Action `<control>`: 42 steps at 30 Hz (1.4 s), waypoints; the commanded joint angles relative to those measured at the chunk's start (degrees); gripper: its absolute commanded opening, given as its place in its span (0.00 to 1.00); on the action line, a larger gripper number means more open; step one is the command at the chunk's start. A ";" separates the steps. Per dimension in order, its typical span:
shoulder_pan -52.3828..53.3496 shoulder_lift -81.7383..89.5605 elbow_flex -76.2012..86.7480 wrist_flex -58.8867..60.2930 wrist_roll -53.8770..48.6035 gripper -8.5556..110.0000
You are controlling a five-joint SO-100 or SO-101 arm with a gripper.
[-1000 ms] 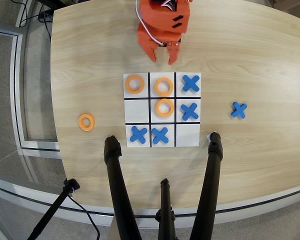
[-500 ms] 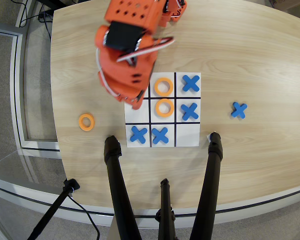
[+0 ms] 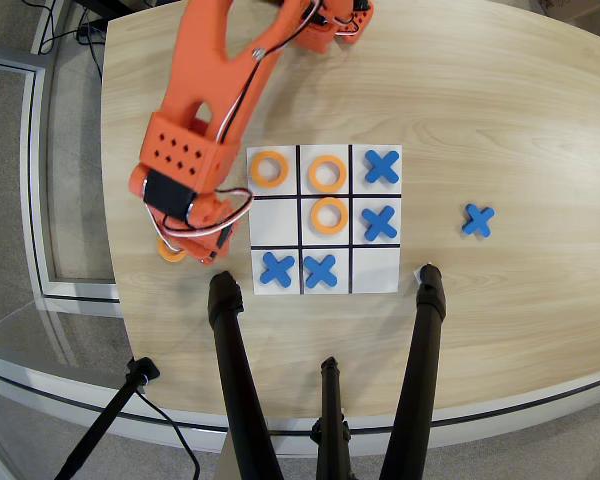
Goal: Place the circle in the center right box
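Note:
The circle (image 3: 168, 251) is a small orange ring lying on the wooden table left of the board; only its lower left edge shows under the arm. My orange gripper (image 3: 187, 250) hangs right over it, pointing down, and its fingers are hidden by the wrist body. The center right box (image 3: 274, 221) is the empty white cell in the board's middle row, left column in the overhead view. Three more orange rings (image 3: 270, 168) (image 3: 327, 173) (image 3: 328, 215) fill board cells.
Blue X pieces (image 3: 381, 166) (image 3: 379, 222) (image 3: 277, 268) (image 3: 320, 270) sit on the board and one more X (image 3: 477, 219) lies loose at the right. Black tripod legs (image 3: 238, 380) (image 3: 418, 370) rise from the near edge. The table's left edge (image 3: 108, 200) is close to the gripper.
The arm has swung from the far side of the board, across its top left corner, down to the left, and now covers the loose ring. No piece has moved.

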 commanded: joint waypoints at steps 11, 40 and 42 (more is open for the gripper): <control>0.18 -20.65 -23.64 3.96 -2.81 0.18; 3.25 -31.03 -30.23 9.23 -6.77 0.18; 3.52 -31.03 -29.97 10.72 -6.86 0.14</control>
